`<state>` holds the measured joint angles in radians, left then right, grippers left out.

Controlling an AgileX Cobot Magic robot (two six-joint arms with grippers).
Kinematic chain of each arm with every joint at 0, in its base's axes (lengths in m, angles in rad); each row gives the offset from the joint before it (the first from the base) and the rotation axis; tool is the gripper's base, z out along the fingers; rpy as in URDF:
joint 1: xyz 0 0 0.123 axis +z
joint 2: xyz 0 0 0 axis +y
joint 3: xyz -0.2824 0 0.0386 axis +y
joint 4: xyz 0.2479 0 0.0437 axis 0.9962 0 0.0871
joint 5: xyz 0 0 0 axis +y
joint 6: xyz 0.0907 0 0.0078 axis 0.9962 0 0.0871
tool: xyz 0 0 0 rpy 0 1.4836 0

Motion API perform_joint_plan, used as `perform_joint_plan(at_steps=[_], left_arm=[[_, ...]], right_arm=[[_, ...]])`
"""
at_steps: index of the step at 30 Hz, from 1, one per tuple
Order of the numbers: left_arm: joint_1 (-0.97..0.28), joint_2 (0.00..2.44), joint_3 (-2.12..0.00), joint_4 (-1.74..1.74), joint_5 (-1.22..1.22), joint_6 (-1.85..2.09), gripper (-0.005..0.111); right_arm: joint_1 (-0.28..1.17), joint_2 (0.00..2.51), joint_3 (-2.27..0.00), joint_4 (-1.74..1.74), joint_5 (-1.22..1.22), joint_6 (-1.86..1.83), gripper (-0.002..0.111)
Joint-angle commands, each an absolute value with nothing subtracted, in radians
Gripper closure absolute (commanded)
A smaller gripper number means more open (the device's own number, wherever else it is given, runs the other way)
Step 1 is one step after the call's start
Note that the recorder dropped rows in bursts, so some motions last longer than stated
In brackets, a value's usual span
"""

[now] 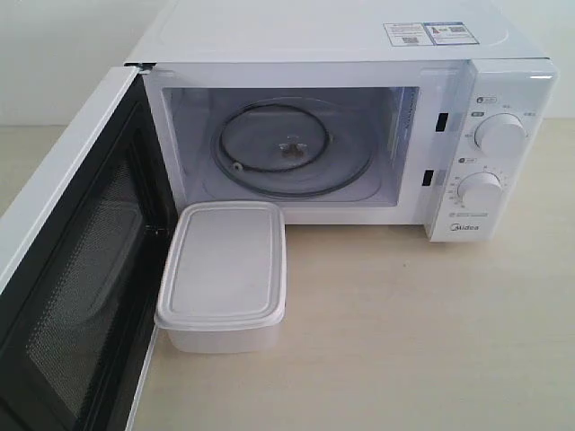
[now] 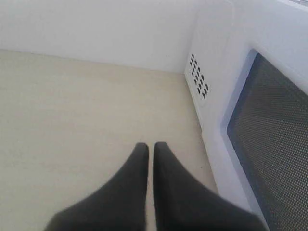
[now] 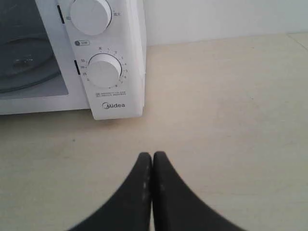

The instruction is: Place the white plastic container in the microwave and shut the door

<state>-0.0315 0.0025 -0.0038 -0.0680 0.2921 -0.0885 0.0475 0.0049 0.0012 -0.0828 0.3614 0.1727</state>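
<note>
The white plastic container (image 1: 225,274), lid on, stands on the table right in front of the open microwave (image 1: 359,117). Its door (image 1: 76,269) is swung wide toward the left, mesh window facing in. The glass turntable (image 1: 292,148) lies bare inside. Neither gripper shows in the exterior view. My left gripper (image 2: 150,148) is shut and empty above the table, outside the door (image 2: 269,139), whose mesh window is close beside it. My right gripper (image 3: 152,157) is shut and empty above the table in front of the dial panel (image 3: 103,70).
The light wooden table (image 1: 404,341) stretches in front of and to the right of the microwave. A white wall (image 2: 96,29) stands behind. Vent holes (image 2: 199,83) mark the microwave's side.
</note>
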Motion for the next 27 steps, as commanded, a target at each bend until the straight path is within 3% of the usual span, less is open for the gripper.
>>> perform_joint_plan(at_steps=[1,27], left_arm=[[-0.029,0.0,0.0,-0.066,0.291,-0.097,0.102],[-0.029,0.0,0.0,-0.066,0.291,-0.097,0.102]], right_arm=[[0.04,0.0,0.0,-0.089,0.36,0.173,0.108],[0.04,0.0,0.0,-0.088,0.257,0.173,0.108]])
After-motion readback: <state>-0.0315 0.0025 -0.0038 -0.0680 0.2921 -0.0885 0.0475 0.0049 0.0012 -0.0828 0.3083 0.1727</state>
